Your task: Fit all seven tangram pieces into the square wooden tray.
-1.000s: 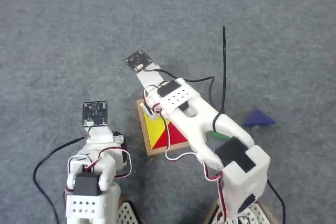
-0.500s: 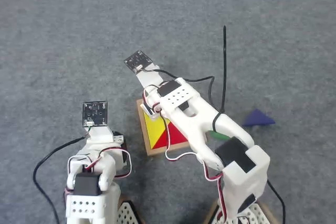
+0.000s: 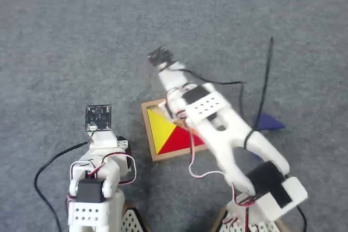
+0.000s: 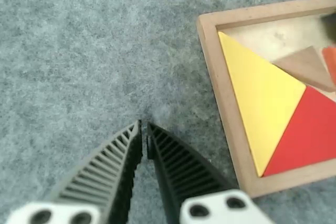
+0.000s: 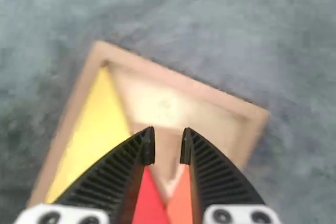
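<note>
Tray [image 3: 148, 131] mid-desk, yellow triangle [image 3: 159, 127] and red triangle [image 3: 182, 140] seated in one corner. My right hand [image 5: 166, 144] hovers above, slightly spread, pinching nothing. Left hand [image 4: 144, 131] pressed together beside the tray, probably parked clear. Blue piece [image 3: 267, 122] lies well apart.

The tray [image 4: 226, 95] is pale wood. The triangles are yellow [image 3: 160, 129] and red [image 3: 179, 140], and other pieces are orange [image 5: 180, 203], tan [image 4: 307, 66] and dark blue [image 3: 268, 122]. The mat [image 3: 65, 52] is speckled grey. The arms [image 3: 228, 129] are white, and the left gripper [image 4: 144, 125] and right gripper [image 5: 167, 145] are black and ribbed.
</note>
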